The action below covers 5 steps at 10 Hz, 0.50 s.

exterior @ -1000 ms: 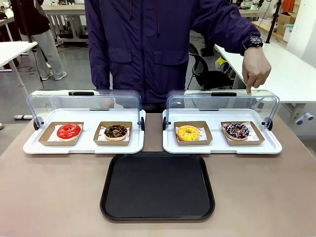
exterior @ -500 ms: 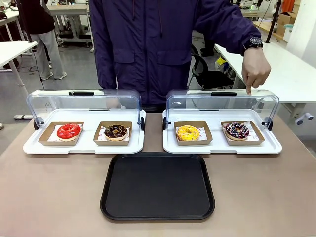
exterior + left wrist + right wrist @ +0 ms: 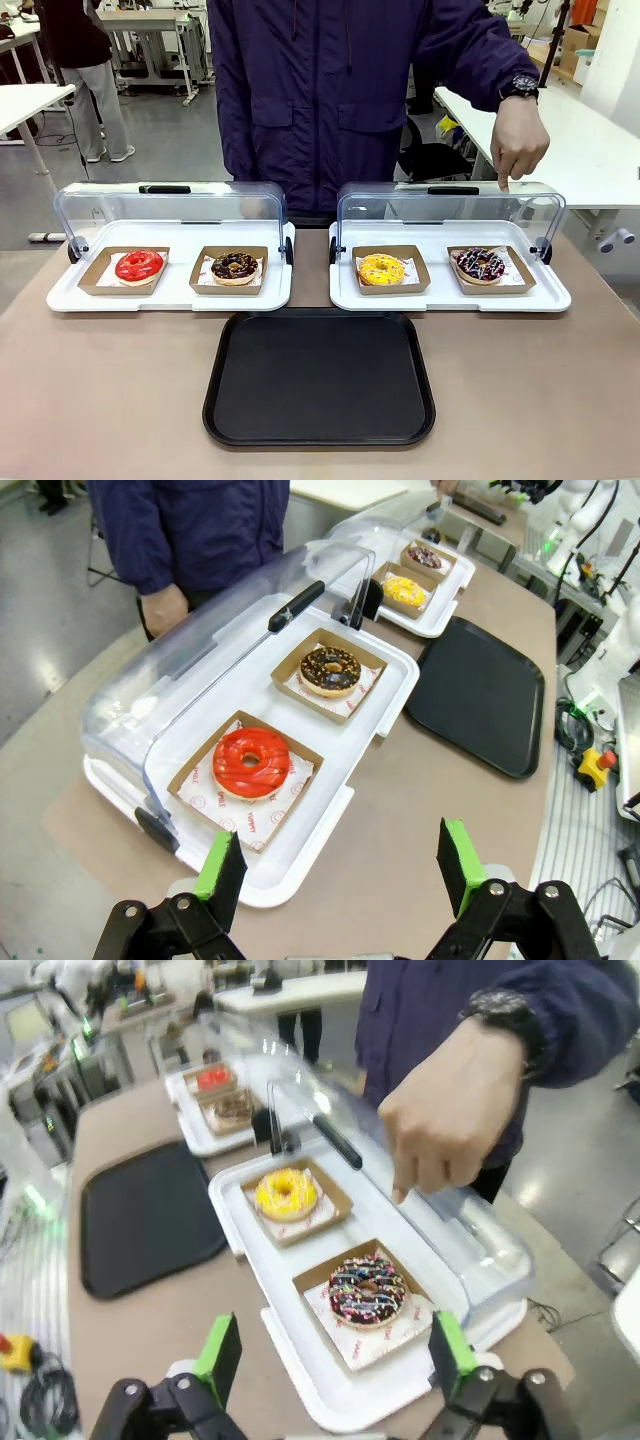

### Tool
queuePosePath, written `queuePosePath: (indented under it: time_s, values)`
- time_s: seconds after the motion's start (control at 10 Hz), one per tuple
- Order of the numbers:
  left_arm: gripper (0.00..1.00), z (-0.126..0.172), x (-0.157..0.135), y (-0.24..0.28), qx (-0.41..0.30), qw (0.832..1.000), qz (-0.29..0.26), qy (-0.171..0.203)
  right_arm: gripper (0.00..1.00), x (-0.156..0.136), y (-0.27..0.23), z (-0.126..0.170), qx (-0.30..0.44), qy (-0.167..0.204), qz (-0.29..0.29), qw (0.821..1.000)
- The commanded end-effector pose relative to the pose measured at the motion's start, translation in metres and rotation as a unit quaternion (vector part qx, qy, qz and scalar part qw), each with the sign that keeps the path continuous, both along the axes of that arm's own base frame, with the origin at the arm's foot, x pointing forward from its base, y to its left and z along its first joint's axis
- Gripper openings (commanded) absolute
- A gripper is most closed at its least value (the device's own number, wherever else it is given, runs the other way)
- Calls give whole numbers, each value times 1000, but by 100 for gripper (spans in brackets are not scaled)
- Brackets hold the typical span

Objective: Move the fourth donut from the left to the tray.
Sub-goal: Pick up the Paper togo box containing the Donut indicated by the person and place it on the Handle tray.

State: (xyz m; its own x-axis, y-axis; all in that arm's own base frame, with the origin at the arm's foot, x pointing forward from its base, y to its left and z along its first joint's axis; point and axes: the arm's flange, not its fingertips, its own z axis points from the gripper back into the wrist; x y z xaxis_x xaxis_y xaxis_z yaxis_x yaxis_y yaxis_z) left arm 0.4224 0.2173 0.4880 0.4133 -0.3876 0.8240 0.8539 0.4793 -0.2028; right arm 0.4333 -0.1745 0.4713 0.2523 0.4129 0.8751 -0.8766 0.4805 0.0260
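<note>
Brown tabletop [image 3: 90, 400] in a lab-type room, with someone in a dark blue jacket at the far side. Task-wise nothing's done yet as far as I can see. The large flat black plastic tray [image 3: 320, 378] sits bare in the lower middle of the front view. The dark chocolate ring donut with white and pink stripes and sprinkles [image 3: 480, 264] is in its square brown cardboard holder [image 3: 520, 285] at the right of the frame. It's on the right-hand white display tray [image 3: 445, 302], next to a yellow-glazed donut [image 3: 381, 269]. The clear domed lid [image 3: 450, 205] is tipped back, and the person's hand [image 3: 520, 140] points a finger down at its top, right above that donut. So the whole pick, carry and drop is left to do.

Right gripper [image 3: 335, 1345] has its green-padded jaws wide apart with nothing in them. In its wrist view the striped donut shows in the lower middle, just above the gap between the fingers, near but not touching. Left gripper [image 3: 340, 852] is spread wide and empty too, over by the red-glazed donut [image 3: 251, 763], well apart from the target.
</note>
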Motion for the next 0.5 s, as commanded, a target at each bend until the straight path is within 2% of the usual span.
queuePosePath:
  time_s: [0.0,0.4]
  values:
    - [100,1,-1,0,-3,1000,-3,-2,100,11,31,0,-107,19,18,994]
    - [100,1,-1,0,-3,1000,-3,-2,100,11,99,-34,-270,47,66,959]
